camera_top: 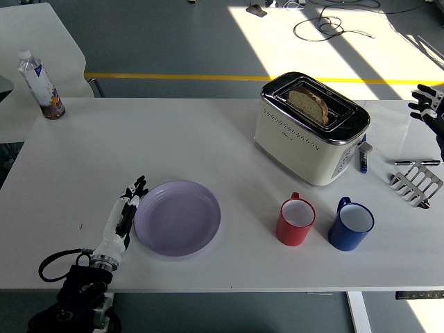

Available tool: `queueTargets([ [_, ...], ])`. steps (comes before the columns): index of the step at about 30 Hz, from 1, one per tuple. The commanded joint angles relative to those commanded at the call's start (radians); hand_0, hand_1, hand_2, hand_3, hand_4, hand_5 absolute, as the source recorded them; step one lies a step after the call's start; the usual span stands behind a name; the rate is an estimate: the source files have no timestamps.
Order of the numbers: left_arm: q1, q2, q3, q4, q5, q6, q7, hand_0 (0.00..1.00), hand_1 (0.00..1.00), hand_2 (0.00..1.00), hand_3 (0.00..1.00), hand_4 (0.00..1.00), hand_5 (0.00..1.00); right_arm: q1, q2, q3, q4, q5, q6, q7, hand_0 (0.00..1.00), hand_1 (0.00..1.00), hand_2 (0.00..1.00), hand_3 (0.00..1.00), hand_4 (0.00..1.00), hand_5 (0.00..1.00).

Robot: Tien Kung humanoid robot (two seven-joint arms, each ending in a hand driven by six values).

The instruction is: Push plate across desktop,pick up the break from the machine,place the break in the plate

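A lilac plate (177,218) lies on the white table (208,139), left of centre near the front. My left hand (127,209) rests flat against the plate's left rim, fingers straight and holding nothing. A cream toaster (311,128) stands at the back right with a slice of bread (308,104) sticking up from its slot. My right hand (426,104) hovers at the far right edge, beyond the toaster, fingers spread and empty.
A red mug (296,221) and a blue mug (351,224) stand in front of the toaster. A metal toast rack (417,184) and a pen (363,157) lie to the right. A water bottle (41,84) stands at the back left corner.
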Motion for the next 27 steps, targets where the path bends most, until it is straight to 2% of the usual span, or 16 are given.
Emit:
queueTargets([
  [20,-0.073,0.013,0.203,0.009,-0.106,-0.052,0.020,0.861,0.910,0.996,0.952,0.532,0.998,0.003,0.004,-0.005,-0.001,0.000,0.001,0.000,0.825,0.787,0.824,0.834,0.504,0.482],
  [27,-0.087,0.017,0.239,0.007,-0.118,-0.058,0.022,0.853,0.902,0.988,0.941,0.527,0.998,0.002,0.003,-0.007,-0.001,0.001,0.001,0.000,0.824,0.787,0.824,0.834,0.504,0.482],
])
